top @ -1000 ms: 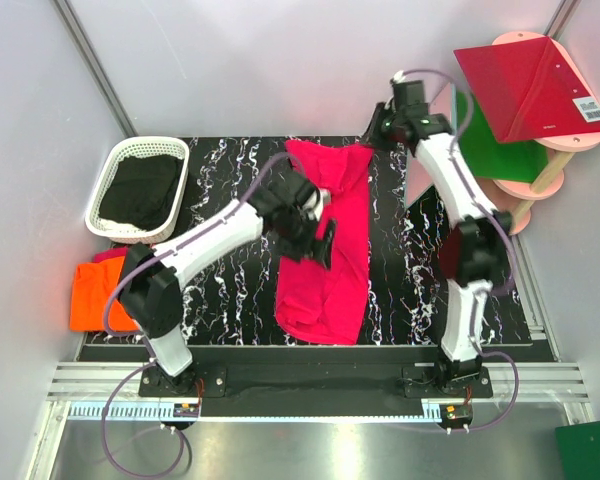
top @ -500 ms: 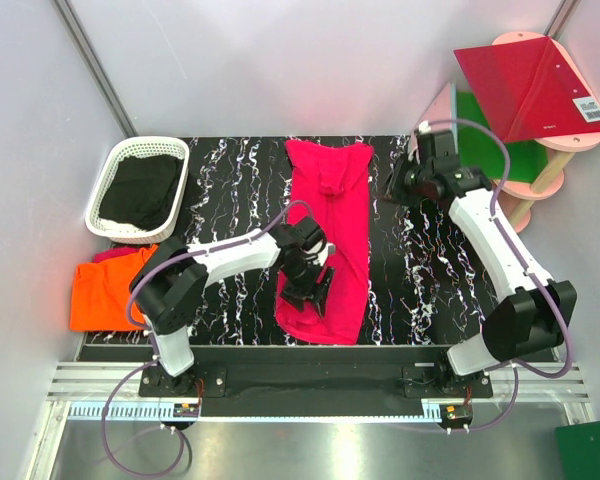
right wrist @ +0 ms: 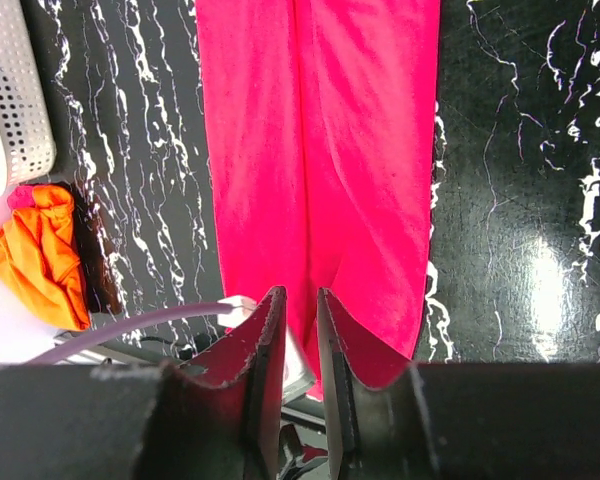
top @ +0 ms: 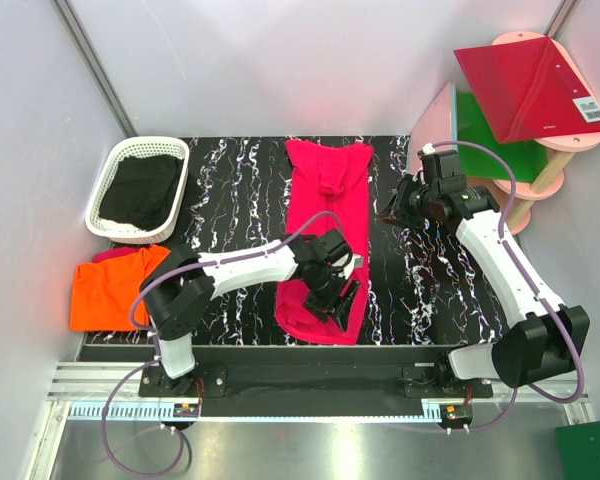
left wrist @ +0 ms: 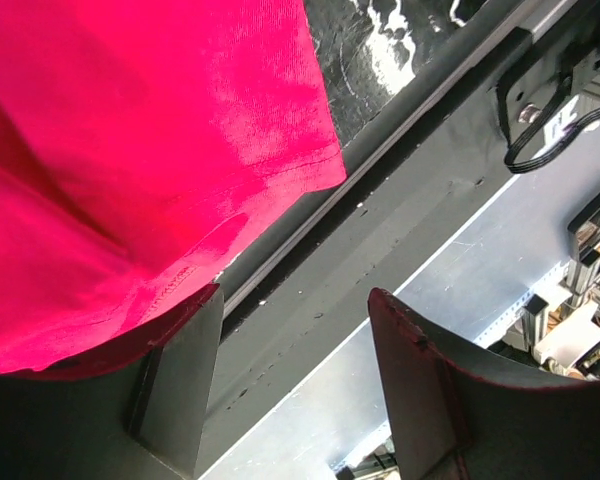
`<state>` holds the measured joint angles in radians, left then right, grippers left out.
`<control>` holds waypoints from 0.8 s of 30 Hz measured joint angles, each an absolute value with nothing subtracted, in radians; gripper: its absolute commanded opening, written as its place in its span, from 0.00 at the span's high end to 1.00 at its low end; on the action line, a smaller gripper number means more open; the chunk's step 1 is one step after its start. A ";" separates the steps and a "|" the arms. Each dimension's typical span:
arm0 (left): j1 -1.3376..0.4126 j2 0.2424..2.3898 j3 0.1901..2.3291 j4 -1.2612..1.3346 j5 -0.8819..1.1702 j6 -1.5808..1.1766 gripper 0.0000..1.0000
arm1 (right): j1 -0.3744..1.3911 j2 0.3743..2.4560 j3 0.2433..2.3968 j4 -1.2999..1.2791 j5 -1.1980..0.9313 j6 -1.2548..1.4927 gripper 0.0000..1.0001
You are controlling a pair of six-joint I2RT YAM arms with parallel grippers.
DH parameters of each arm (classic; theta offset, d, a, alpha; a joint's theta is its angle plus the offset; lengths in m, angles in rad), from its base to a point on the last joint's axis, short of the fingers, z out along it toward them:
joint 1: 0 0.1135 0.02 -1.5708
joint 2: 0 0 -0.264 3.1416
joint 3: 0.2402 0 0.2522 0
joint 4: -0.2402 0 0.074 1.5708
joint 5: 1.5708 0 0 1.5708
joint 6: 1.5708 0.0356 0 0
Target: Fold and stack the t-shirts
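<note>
Overhead, the black marbled table (top: pixel 230 170) fills the middle of the frame. The hot pink t-shirt (top: pixel 332 205) lies on it as a long strip running from the upper centre down to the near edge at lower centre.

At upper right, a red panel (top: pixel 530 85) rests tilted above a green panel (top: pixel 495 140). At upper left, a white basket (top: pixel 152 144) holds a dark cloth (top: pixel 140 190). Below it, at the left edge of the frame, the orange t-shirt (top: pixel 105 290) lies folded on the table's left end, well apart from the pink one.

The left gripper (top: pixel 346 302) sits low over the pink shirt's lower end. In its wrist view the fingers (left wrist: pixel 180 380) stand spread. The shirt's hem lies against the left one, and only the table's edge shows in the gap between them.

The right gripper (top: pixel 392 208) hangs right of the shirt's upper part, clear of the cloth. In its wrist view the jaws are parted by a narrow slit and hold nothing.
</note>
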<state>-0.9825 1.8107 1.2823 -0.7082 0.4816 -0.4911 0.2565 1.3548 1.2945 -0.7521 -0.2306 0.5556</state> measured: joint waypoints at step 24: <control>-0.972 1.944 1.307 -0.770 0.340 -0.513 0.36 | 0.257 1.356 1.264 -0.752 -0.292 0.555 0.73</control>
<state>-0.9722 1.9438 1.3067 -0.7704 0.3397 -0.5133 0.2565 1.3560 1.2636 -0.7525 -0.2916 0.5552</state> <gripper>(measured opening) 0.635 0.268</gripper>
